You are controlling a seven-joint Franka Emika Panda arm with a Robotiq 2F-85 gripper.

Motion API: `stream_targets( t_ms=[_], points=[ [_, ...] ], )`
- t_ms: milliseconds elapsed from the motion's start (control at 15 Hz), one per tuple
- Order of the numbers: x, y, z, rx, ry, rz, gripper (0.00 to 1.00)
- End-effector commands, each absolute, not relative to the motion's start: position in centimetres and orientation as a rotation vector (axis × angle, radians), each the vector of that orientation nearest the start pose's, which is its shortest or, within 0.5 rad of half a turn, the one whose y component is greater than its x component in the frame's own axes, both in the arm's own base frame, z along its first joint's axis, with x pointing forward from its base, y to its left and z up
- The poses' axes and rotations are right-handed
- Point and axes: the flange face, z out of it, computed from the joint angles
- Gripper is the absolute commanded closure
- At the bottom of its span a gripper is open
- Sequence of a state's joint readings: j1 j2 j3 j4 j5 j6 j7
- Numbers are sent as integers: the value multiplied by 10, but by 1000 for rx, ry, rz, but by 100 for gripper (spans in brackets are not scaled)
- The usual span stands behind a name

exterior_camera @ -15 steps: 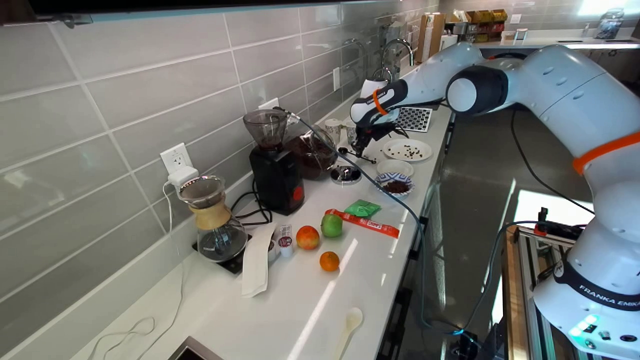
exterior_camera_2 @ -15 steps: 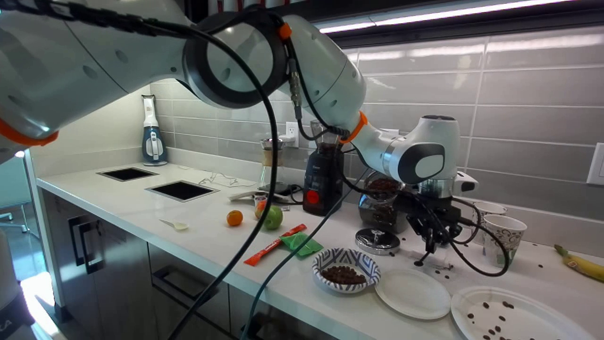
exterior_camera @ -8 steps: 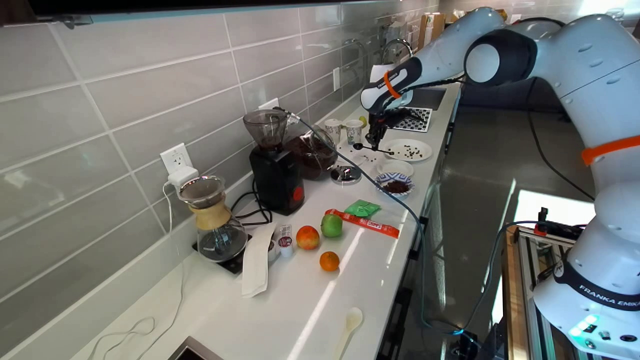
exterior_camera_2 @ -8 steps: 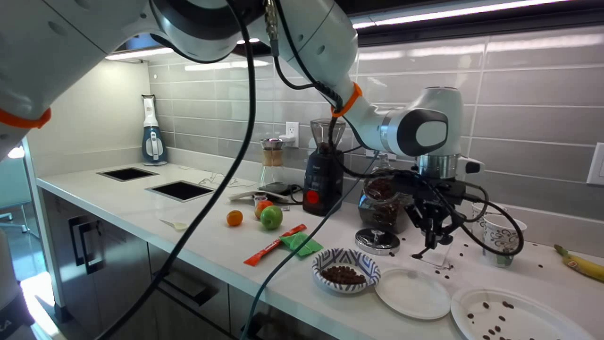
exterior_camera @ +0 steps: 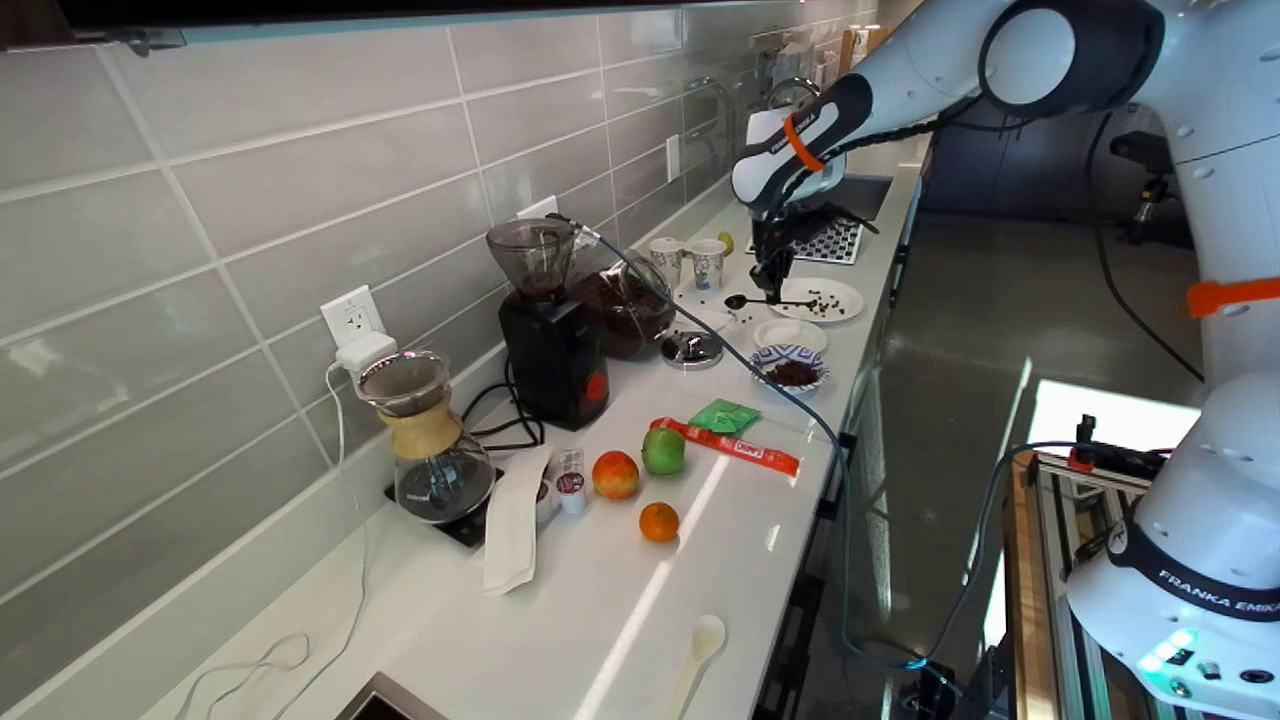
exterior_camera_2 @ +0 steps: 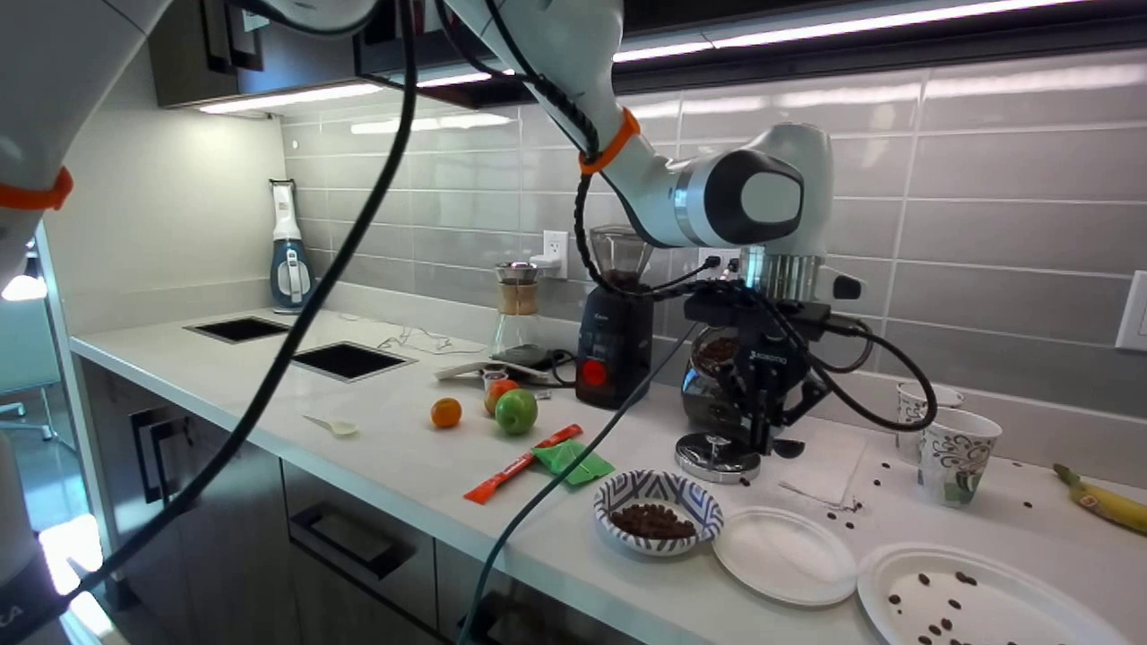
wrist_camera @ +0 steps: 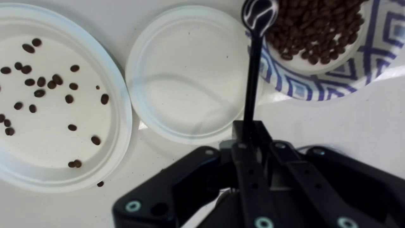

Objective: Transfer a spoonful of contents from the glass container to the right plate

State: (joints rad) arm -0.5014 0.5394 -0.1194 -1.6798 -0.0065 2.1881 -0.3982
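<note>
My gripper (wrist_camera: 253,131) is shut on the handle of a black spoon (wrist_camera: 253,76). The spoon's glossy head reaches the rim of the patterned bowl in the wrist view; I make out no beans in it. In an exterior view the spoon's head (exterior_camera_2: 789,448) shows beside the fingertips, above the counter. The glass container (exterior_camera: 622,305), dark brown inside, stands against the wall; in an exterior view my gripper partly covers it. A large white plate (exterior_camera_2: 995,596) with scattered beans lies rightmost there, beside a smaller bare plate (exterior_camera_2: 784,560). Both plates show in the wrist view.
A patterned bowl (exterior_camera_2: 659,520) of brown beans touches the small plate. A silver lid (exterior_camera: 691,348) and paper cups (exterior_camera: 708,264) stand near the wall. The black grinder (exterior_camera: 553,355), fruit and packets (exterior_camera: 725,416) sit further along. A cable (exterior_camera: 770,380) crosses above the counter.
With the spoon in its grip, my gripper has moved away from the cups, toward the plates in an exterior view. The spoon has turned a little; its head still lies beside the fingertips.
</note>
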Motion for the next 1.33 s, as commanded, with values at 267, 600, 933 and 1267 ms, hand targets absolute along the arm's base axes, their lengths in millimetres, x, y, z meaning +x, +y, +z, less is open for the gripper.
stream_targets(
  t_ms=[267,600,933,1267],
  points=[
    [528,-351,347,-3111,-27,13,98],
    [559,-329,370,-3064,-286,-106,98],
    [576,-315,373,-3082,-327,-105,92],
    [584,-318,370,-3142,-341,-147,98]
  ],
)
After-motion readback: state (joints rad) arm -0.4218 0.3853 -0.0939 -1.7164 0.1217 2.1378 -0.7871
